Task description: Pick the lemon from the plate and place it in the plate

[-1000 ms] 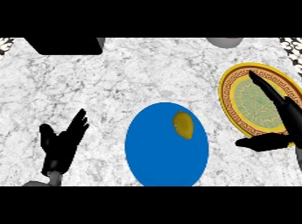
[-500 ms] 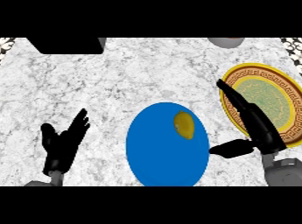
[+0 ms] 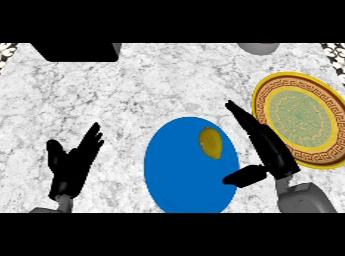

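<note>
Fingers straight and thumb spread, the right hand [image 3: 267, 152] hovered over the counter [image 3: 131, 95] between the blue plate [image 3: 179, 180] at the near edge and the gold-rimmed plate [image 3: 336, 150] by the right edge, holding nothing. Opposite, the left hand [image 3: 70, 167] rested open near the front-left edge. Farther in, the lemon [image 3: 210, 142] lay on the blue plate's right side.

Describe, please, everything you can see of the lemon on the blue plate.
The lemon is a small, dull yellow oval with a matte skin, darker along its left side. It lies on its side in the upper right part of the blue plate, its long axis running roughly up and down the view. Only the plate touches it. The right hand, fingers straight and thumb out, is just to its right, apart from it, between the blue plate and the ornate gold plate.
</note>
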You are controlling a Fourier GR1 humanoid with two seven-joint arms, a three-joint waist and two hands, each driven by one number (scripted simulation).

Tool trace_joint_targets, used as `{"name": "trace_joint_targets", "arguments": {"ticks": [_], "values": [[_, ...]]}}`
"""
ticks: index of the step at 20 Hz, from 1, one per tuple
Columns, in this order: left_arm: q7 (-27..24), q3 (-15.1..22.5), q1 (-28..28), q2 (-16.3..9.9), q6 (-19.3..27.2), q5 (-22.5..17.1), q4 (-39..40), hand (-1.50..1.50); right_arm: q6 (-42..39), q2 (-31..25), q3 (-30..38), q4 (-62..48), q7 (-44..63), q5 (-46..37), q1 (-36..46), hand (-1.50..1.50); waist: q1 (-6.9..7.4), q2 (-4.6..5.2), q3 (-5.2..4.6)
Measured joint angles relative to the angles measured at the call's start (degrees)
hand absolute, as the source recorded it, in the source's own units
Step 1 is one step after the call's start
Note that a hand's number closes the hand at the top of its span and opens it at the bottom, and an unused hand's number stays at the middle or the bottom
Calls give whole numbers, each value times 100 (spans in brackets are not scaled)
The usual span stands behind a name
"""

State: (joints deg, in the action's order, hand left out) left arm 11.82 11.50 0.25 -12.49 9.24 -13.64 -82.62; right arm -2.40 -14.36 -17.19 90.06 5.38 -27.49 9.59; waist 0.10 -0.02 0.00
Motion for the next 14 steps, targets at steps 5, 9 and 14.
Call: {"name": "trace_joint_targets", "arguments": {"ticks": [5, 9, 14], "values": [[0, -72, 201, 89, -102, 144, -106, 0, 137, 319, -20, -227, 125, -517, 81, -150, 6, -1, 0], [8, -187, 45, 177, -192, 207, 50, 0, 241, 580, -110, -432, 416, -996, 214, -150, 2, 1, 0], [90, -355, -2, 275, -310, 314, 21, 0, 295, 793, 70, -885, 281, -1309, 366, -150, 3, 1, 1]]}}
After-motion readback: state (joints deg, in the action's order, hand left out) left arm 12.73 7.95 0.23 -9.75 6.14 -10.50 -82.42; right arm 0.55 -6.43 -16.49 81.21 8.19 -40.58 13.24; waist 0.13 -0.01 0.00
